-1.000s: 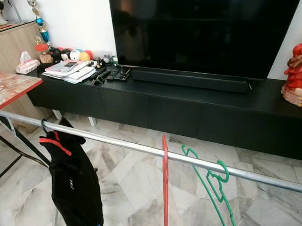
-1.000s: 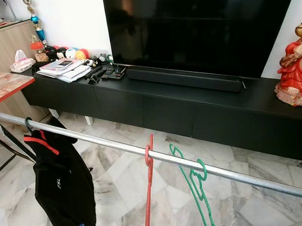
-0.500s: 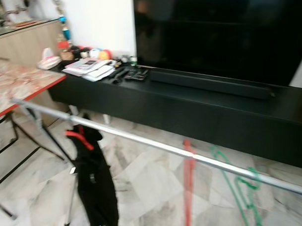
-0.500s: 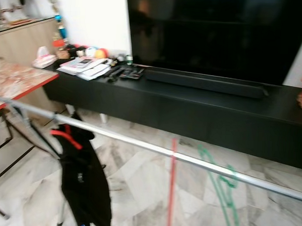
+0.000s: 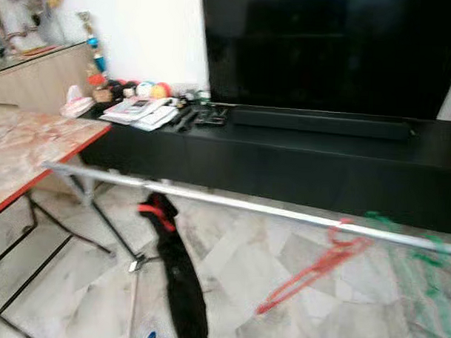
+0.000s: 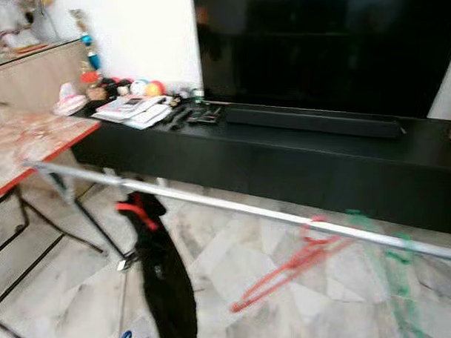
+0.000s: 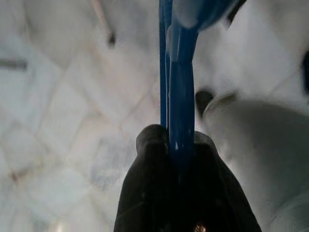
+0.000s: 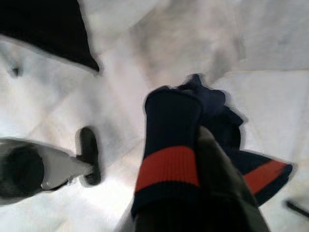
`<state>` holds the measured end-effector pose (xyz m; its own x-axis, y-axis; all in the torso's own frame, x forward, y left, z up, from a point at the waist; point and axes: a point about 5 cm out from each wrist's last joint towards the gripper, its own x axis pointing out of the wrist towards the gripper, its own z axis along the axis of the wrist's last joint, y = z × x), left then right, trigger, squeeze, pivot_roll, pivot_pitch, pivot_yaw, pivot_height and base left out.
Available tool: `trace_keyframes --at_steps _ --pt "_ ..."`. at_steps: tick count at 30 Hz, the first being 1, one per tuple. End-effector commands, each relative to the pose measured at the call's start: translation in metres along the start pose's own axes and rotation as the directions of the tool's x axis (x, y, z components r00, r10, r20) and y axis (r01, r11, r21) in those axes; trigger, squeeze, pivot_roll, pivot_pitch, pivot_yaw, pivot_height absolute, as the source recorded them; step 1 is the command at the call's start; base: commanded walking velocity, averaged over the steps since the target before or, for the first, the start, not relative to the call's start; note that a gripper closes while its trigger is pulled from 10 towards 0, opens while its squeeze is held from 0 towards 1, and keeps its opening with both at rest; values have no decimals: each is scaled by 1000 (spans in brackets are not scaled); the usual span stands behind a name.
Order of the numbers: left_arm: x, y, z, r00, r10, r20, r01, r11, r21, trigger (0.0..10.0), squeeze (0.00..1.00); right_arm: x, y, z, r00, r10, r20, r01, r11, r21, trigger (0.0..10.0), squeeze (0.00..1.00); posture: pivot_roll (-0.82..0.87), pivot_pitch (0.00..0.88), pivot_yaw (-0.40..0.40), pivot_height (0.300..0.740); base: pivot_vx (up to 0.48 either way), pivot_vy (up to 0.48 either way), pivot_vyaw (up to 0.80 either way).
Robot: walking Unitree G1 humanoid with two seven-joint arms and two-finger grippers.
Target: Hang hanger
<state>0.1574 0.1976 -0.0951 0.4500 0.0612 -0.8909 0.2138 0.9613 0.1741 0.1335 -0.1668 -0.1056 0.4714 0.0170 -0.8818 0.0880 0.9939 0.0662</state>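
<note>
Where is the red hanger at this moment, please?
In the left eye view the red hanger hangs tilted on the metal rail, towards the robot's right, between the black garment and the green hangers.

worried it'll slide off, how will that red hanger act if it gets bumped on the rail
The red hanger hangs tilted from the rail by its hook alone, so a bump would probably swing it or slide it along. It looks thin and light, likely slightly springy. The smooth metal rail probably gives little grip.
</note>
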Motion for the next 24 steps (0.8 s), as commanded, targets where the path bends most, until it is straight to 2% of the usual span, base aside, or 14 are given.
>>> trace_keyframes --at_steps 1,20,24 --pt "0 1 0 1000 1 -5 -1 1000 -2 10000 0 0 1 0 1000 9 -1 -9 1000 -2 10000 0 -43 8 58 740 0 480 0" --pt "0 1 -1 1000 -4 -7 4 1000 -3 10000 0 0 -1 -1 1000 17 -3 -17 1000 -8 10000 0 -37 10 57 740 0 475 0" --pt "0 1 0 1000 -2 -5 2 1000 2 10000 0 0 -1 -1 1000 16 -2 -16 1000 -3 10000 0 -36 10 57 740 0 66 0"
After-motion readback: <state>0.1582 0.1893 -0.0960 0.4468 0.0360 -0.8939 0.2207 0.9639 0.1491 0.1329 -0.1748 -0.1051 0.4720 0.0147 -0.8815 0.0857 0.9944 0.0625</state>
